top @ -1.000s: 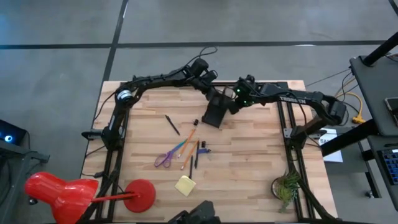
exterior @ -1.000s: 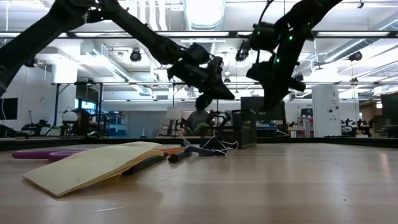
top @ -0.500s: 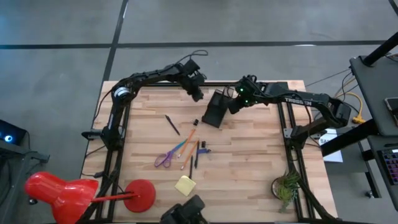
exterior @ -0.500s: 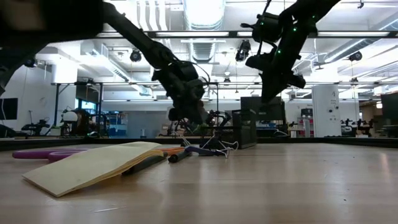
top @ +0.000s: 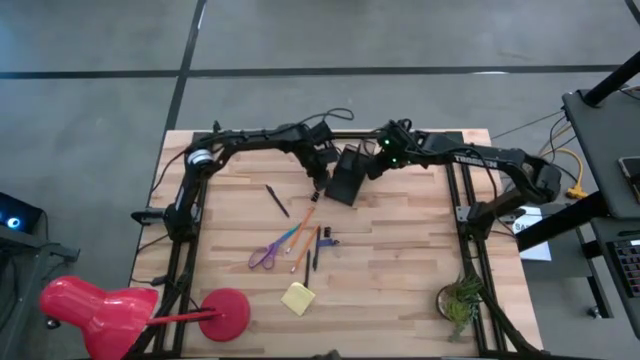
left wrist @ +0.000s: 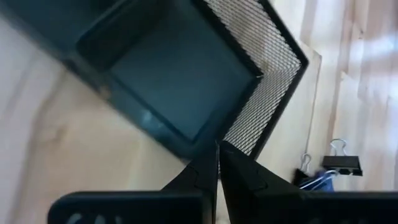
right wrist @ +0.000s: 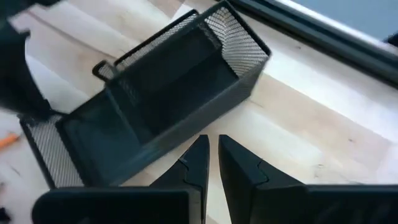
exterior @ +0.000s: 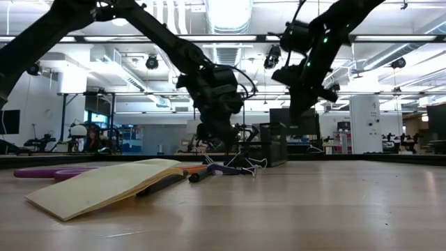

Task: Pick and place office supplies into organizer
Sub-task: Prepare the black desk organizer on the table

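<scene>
Black mesh organizer [top: 347,174] sits between both closed, empty hands: left hand [top: 319,172] beside it, right hand [top: 373,168] opposite.

Two dark, slender jointed arms on black frame mounts at the table's side edges. Right arm [top: 470,158]: white lettering along one link, small green lights near the wrist. Left arm [top: 250,136]: looping black cable, pale ring at the elbow joint. Fingers [right wrist: 239,171] black, tapered, angular.
</scene>
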